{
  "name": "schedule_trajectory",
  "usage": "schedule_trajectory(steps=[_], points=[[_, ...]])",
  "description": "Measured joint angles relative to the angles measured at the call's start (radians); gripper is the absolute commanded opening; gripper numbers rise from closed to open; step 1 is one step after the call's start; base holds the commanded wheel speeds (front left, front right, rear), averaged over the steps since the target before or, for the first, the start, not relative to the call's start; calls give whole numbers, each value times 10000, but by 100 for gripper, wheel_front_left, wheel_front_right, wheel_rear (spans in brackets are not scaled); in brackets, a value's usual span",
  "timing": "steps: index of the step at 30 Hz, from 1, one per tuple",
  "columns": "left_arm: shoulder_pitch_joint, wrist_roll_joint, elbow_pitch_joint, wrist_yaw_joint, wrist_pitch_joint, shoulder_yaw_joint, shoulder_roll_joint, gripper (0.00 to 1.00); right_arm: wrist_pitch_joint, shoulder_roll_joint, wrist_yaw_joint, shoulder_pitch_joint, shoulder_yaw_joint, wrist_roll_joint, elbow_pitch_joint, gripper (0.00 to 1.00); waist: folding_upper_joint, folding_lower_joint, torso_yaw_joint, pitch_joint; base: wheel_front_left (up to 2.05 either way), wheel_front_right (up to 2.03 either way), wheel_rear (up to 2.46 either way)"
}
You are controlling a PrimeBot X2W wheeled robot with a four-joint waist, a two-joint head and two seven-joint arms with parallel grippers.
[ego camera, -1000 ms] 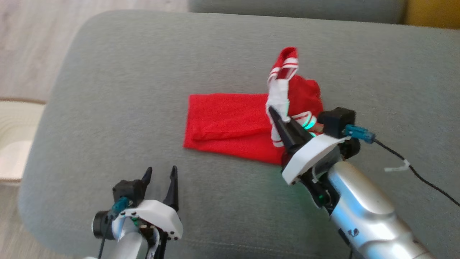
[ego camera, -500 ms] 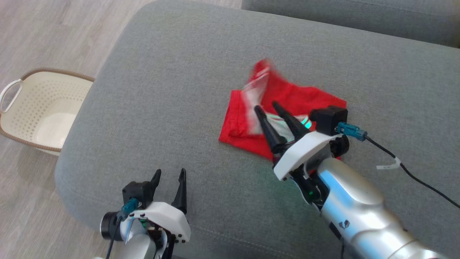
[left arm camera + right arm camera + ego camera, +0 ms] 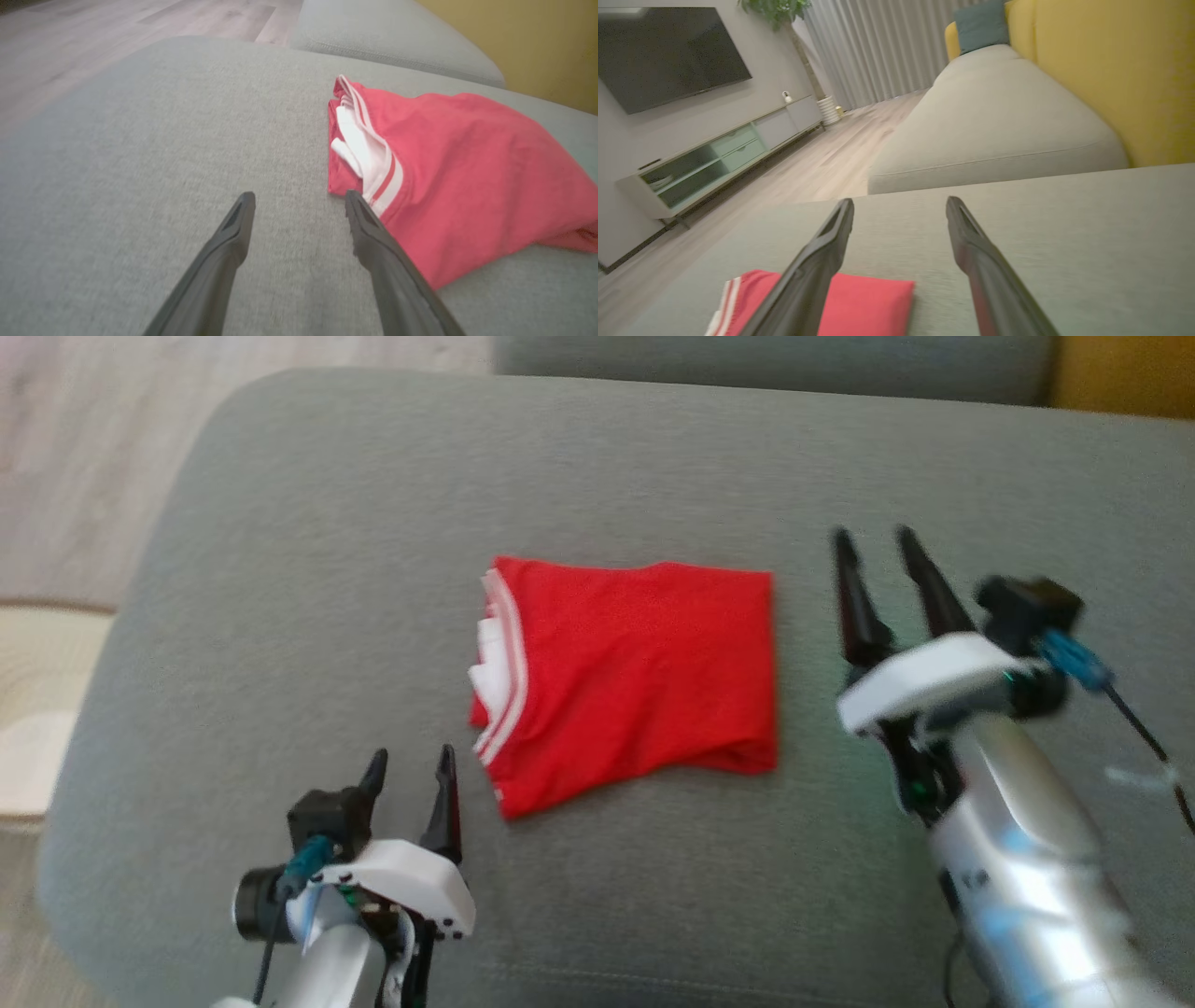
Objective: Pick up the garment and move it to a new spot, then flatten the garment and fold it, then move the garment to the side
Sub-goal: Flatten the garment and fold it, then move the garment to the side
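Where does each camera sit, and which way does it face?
Head view: on the head, looking down at the garment on the cushion; left fingers and right fingers show.
Left wrist view: on that wrist, along the left fingers, at the garment.
Right wrist view: on that wrist, along the right fingers, over the garment toward the television.
All share the garment.

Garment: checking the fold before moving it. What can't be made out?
- Head view: garment, lower layers under the top layer.
- Right wrist view: most of it, cut by the bottom edge and the right gripper's finger.
- Left wrist view: its right end, cut by the edge.
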Motion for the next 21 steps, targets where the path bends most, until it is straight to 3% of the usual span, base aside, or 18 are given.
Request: schedule_trajectory(steps=[7, 14, 21], points=[[2, 523, -416, 100, 0, 619, -4, 100, 0, 13, 0, 1648, -1501, -1383, -800, 100, 0, 0, -989, -52, 0, 0, 0], [48, 748, -610, 113, 0, 1012, -12, 100, 0, 56, 0, 2346, -1649, -1476, -1166, 100, 0, 0, -1605, -169, 0, 0, 0], [428, 874, -761, 88, 0, 1195, -12, 100, 0, 82, 0, 2704, -1256, -1197, -1195, 100, 0, 0, -1670, -209, 0, 0, 0]])
